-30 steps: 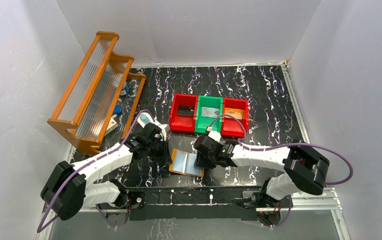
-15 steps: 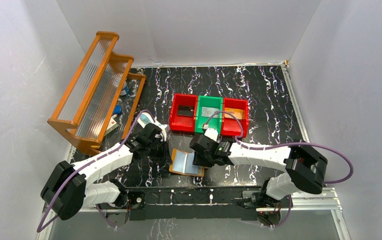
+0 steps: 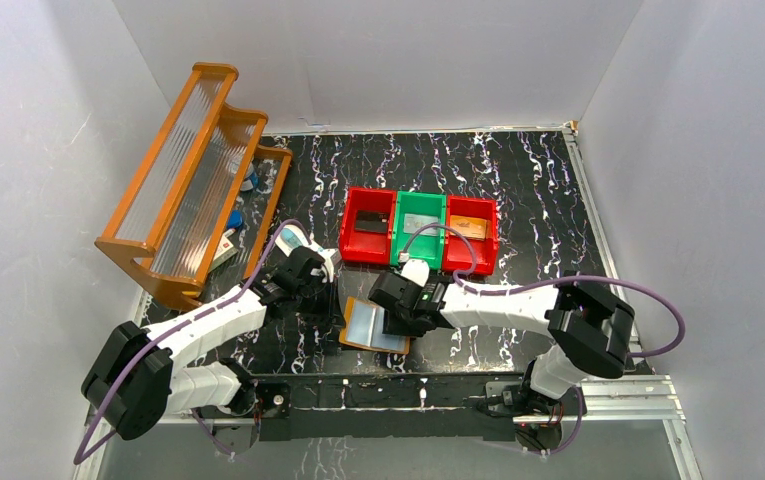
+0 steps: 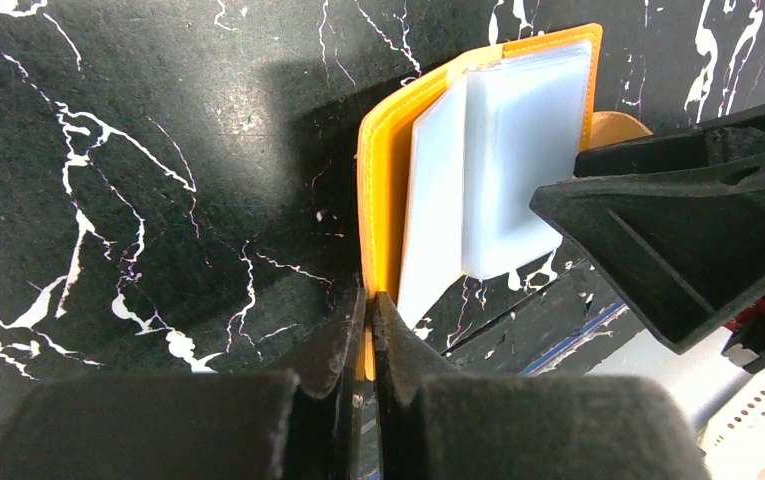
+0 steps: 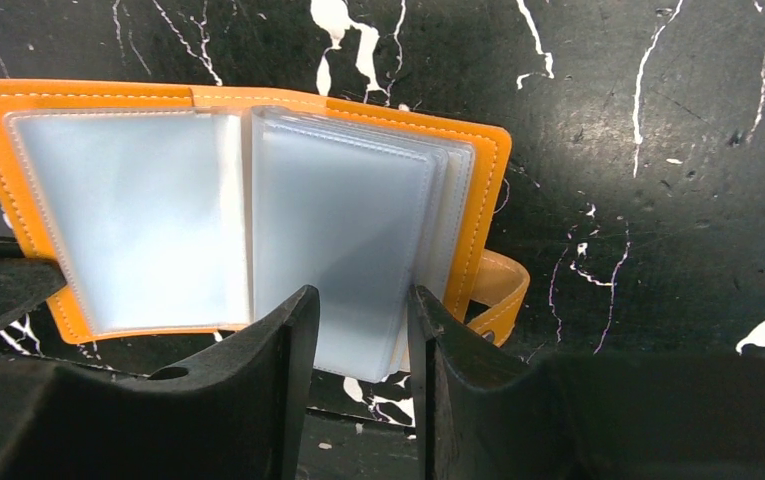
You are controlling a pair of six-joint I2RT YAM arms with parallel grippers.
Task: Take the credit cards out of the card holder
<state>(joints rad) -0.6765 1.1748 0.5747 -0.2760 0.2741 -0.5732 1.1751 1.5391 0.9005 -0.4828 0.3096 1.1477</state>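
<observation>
Near the front edge of the table (image 3: 518, 180), the card holder (image 3: 373, 326) is lying open with its clear sleeves (image 5: 338, 230) facing up. The left gripper (image 4: 368, 320) is pinching the edge of its orange cover, while the right gripper (image 5: 360, 300) is hovering over the sleeves with its jaws parted. Farther back, red and green bins (image 3: 418, 232) are sitting side by side.

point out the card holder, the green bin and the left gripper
card holder (image 5: 228, 210), right wrist view, left clear pocket by the spine
green bin (image 3: 421, 196), top external view, far rim
left gripper (image 4: 369, 298), left wrist view, between the tips of its fingers, shut on the orange edge
</observation>
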